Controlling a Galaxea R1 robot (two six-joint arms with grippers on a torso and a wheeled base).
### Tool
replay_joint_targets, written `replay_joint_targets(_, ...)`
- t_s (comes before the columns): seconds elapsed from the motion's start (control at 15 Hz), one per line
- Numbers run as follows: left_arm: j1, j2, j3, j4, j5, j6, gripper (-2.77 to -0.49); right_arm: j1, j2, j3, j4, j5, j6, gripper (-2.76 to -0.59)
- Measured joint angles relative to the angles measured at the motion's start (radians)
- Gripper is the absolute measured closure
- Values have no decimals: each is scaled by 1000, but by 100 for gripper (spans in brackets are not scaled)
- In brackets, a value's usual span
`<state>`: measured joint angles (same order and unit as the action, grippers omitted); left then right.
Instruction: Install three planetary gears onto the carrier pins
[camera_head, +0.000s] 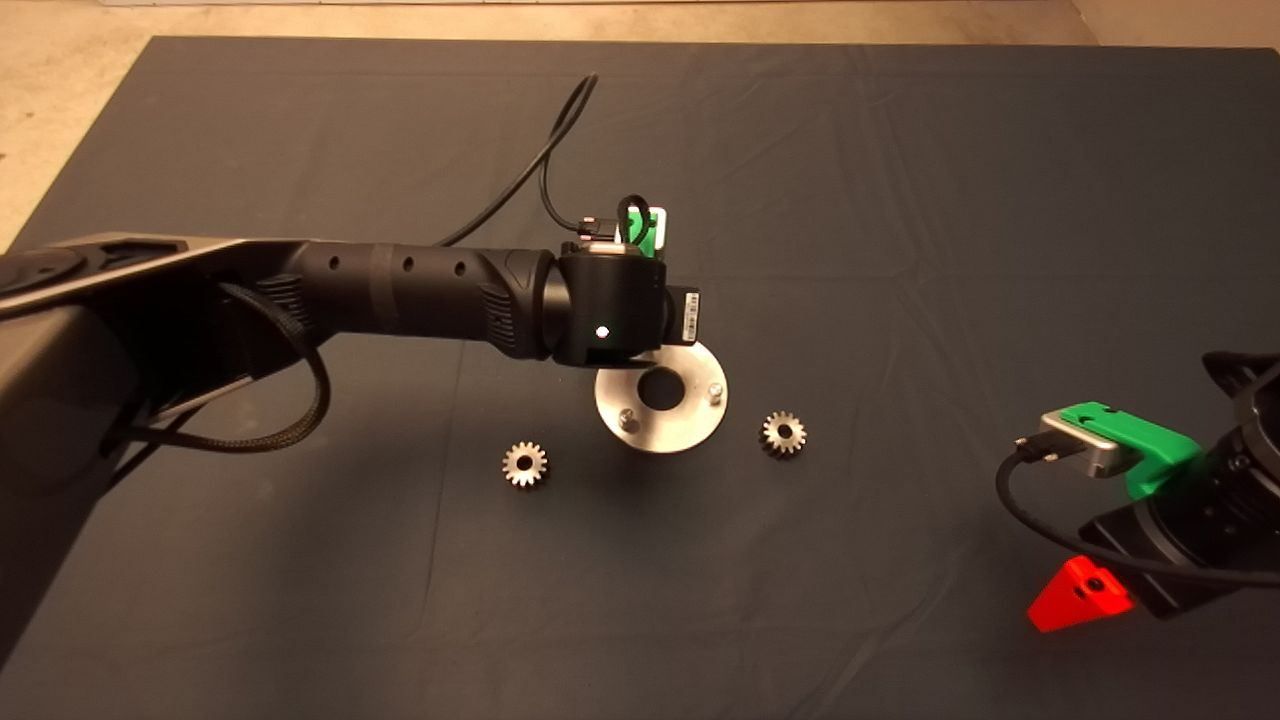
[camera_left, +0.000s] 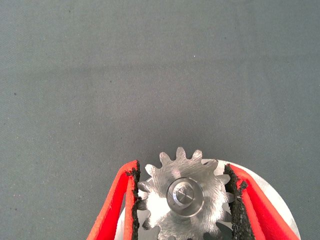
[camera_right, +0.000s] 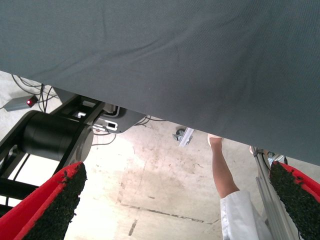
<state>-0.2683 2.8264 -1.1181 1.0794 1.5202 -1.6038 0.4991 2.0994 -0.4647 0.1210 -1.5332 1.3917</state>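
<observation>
1. Head view: the left gripper (camera_head: 640, 300) hangs over the far rim of the disc (camera_head: 690, 432), which lies mid-mat (camera_head: 900, 200). Two carrier pins (camera_head: 627, 417) stand bare. Two planetary gears (camera_head: 525, 465) lie flat on either side of the disc, toward the near edge. The right gripper (camera_head: 1080, 592) waits at the near right corner.
2. Left wrist view: the fingers (camera_left: 131, 200) are clamped on a third gear (camera_left: 185, 197), its bore centred around a pin; the gear's axis stands upright, in line with the pin.
3. Right wrist view: the fingers (camera_right: 55, 207) stand wide apart, empty; a person's leg (camera_right: 222, 172) shows beyond the mat.
</observation>
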Motion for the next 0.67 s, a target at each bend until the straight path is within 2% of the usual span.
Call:
replay_joint_targets(0.27, 16, 3, 0, 16, 0, -4, -88, 0, 0, 0, 0, 0, 0, -273)
replay_joint_targets(0.67, 21, 3, 0, 22, 1, -4, -88, 0, 0, 0, 0, 0, 0, -273)
